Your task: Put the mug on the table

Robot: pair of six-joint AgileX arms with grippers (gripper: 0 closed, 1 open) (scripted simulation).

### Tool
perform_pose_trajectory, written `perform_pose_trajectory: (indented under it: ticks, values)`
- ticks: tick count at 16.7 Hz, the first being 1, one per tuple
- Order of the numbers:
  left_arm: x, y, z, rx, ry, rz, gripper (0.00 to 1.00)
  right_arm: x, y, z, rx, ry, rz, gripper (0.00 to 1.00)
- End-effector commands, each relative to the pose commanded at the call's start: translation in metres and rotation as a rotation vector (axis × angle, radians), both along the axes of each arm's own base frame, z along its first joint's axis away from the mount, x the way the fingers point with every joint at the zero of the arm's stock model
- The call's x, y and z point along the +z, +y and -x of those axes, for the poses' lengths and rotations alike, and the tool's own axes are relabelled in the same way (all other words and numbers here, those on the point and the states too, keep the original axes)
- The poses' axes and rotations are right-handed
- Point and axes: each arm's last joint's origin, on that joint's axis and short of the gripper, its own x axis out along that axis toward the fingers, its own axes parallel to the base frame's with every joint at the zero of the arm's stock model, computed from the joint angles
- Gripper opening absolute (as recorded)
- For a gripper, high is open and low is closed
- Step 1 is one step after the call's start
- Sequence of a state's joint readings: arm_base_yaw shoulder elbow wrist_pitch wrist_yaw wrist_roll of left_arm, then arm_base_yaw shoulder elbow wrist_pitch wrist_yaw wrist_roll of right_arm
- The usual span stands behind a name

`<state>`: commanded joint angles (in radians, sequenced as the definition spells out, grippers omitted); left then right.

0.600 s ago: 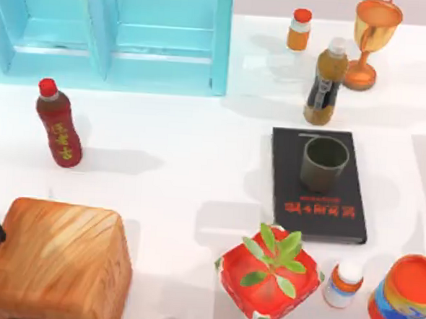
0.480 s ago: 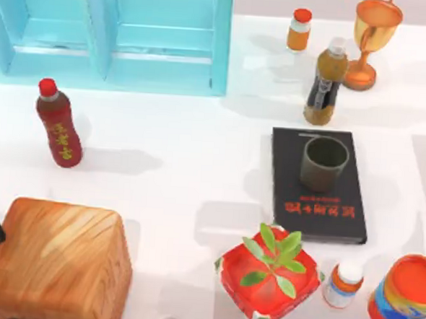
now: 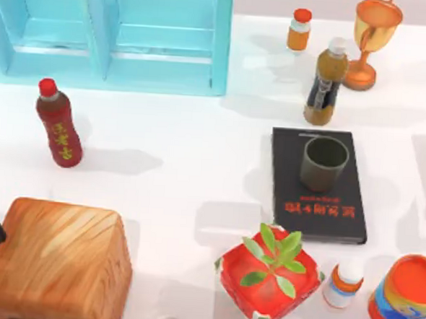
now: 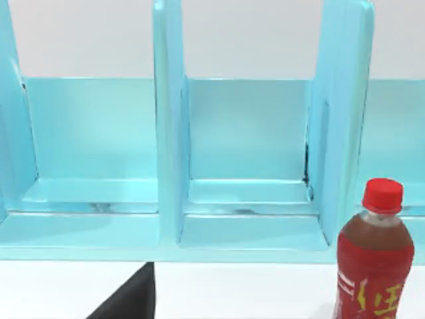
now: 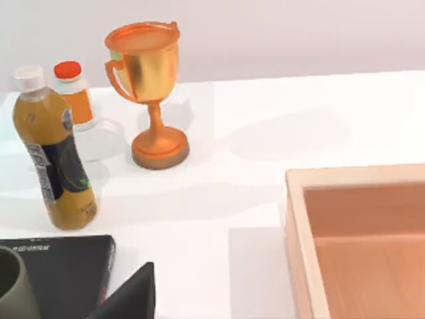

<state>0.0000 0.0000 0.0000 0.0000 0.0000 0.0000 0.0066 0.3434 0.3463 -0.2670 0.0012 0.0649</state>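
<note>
On top of the flat black book with red letters [image 3: 318, 186], at about three o'clock from the middle of the top view, stands the small dull olive-grey round mug [image 3: 324, 163]. It stands up straight near the far end of the book. It has a thin rim and is dark inside, and I can see no handle. It has to go onto the big shiny white table [image 3: 175, 179].

Things could go wrong here. The mug has smooth round sides, so I think it could slip or tip if it is pinched off-centre. The tall amber bottle with a black label [image 3: 325, 82] stands just past the book at twelve o'clock, and it looks easy to knock over. The red pot with a green plant [image 3: 269, 277] sits at six o'clock from the book, so bare table is tight there. More bare table lies at nine o'clock.

The right gripper [image 5: 129, 299] shows as a dark tip near the book's corner, and the left gripper [image 4: 129, 298] shows before the turquoise cabinet [image 4: 186, 166], near the red-capped bottle [image 4: 373, 266]. I cannot tell how either pair of jaws stands.
</note>
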Motion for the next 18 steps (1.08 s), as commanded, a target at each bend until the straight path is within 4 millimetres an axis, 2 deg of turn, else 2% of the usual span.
perform_pose_trajectory:
  ticks: [4, 7, 9, 13, 16, 18]
  values:
    - [0.0, 0.0, 0.0, 0.0, 0.0, 0.0, 1.0, 0.051, 0.006, -0.034, 0.003, 0.276, -0.053, 1.0]
    - [0.0, 0.0, 0.0, 0.0, 0.0, 0.0, 1.0, 0.08, 0.016, -0.078, 0.006, 0.512, -0.08, 1.0]
    - [0.0, 0.0, 0.0, 0.0, 0.0, 0.0, 1.0, 0.092, 0.028, -0.113, 0.007, 0.666, -0.087, 1.0]
    - [0.0, 0.0, 0.0, 0.0, 0.0, 0.0, 1.0, 0.094, 0.062, -0.185, 0.014, 0.941, -0.072, 1.0]
    - [0.0, 0.0, 0.0, 0.0, 0.0, 0.0, 1.0, 0.077, 0.097, -0.23, 0.023, 1.107, -0.04, 1.0]
    - [0.0, 0.0, 0.0, 0.0, 0.0, 0.0, 1.0, 0.062, 0.12, -0.252, 0.031, 1.194, -0.014, 1.0]
